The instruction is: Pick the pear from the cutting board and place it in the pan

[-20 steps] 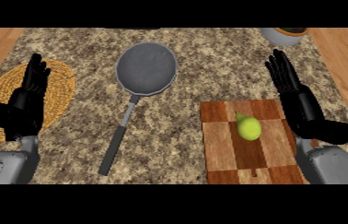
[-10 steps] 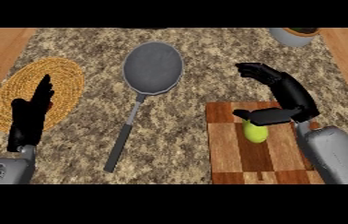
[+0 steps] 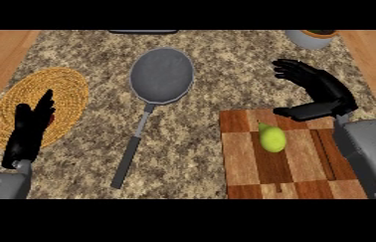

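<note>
While outside pan (image 3: pixel 162 75), pear (image 3: pixel 272 138) on cutting board (image 3: pixel 246 156)

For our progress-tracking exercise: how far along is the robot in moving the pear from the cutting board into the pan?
Done: nothing yet; the pear lies on the cutting board and the pan holds nothing. In hand: the right hand, open, is at the board's far edge, not touching the pear. Remaining: grasp, carry, place. The left hand rests open at the view's left.
</note>
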`<act>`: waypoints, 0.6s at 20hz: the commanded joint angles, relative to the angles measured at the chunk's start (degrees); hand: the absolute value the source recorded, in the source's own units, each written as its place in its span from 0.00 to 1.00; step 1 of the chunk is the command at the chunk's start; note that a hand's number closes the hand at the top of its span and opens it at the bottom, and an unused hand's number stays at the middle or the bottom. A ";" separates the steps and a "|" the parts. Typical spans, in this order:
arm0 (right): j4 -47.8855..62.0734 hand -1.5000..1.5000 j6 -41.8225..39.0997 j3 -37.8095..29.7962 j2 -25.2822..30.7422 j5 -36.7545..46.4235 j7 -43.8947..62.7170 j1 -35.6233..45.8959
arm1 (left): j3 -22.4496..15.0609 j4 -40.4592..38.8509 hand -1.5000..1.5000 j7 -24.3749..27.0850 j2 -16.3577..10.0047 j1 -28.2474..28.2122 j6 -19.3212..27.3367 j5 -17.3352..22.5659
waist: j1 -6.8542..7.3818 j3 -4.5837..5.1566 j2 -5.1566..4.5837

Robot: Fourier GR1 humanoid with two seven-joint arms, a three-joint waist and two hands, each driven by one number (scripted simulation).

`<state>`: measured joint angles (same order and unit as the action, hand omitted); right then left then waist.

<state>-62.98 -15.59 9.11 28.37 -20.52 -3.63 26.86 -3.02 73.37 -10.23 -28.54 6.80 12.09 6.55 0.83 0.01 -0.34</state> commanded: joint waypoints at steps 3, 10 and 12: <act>-0.71 0.00 -8.00 2.21 6.58 3.14 8.45 9.68 | -0.88 1.56 0.50 -0.84 1.12 -0.73 0.24 -1.34 | 0.08 0.03 0.33; -0.47 0.00 -18.15 14.31 10.13 14.32 18.50 20.35 | 0.11 1.99 0.50 -4.97 -0.78 3.19 -1.27 -0.57 | 1.65 0.09 0.15; 0.38 0.00 -21.69 17.47 9.17 16.57 21.06 23.87 | -1.17 0.81 0.50 -2.80 1.07 1.69 -0.90 -1.46 | 1.95 0.14 -0.06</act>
<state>-63.65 -31.36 21.44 37.00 -8.17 12.60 44.77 -3.80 74.32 -13.12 -27.81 8.31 11.52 5.44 2.06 0.11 -0.22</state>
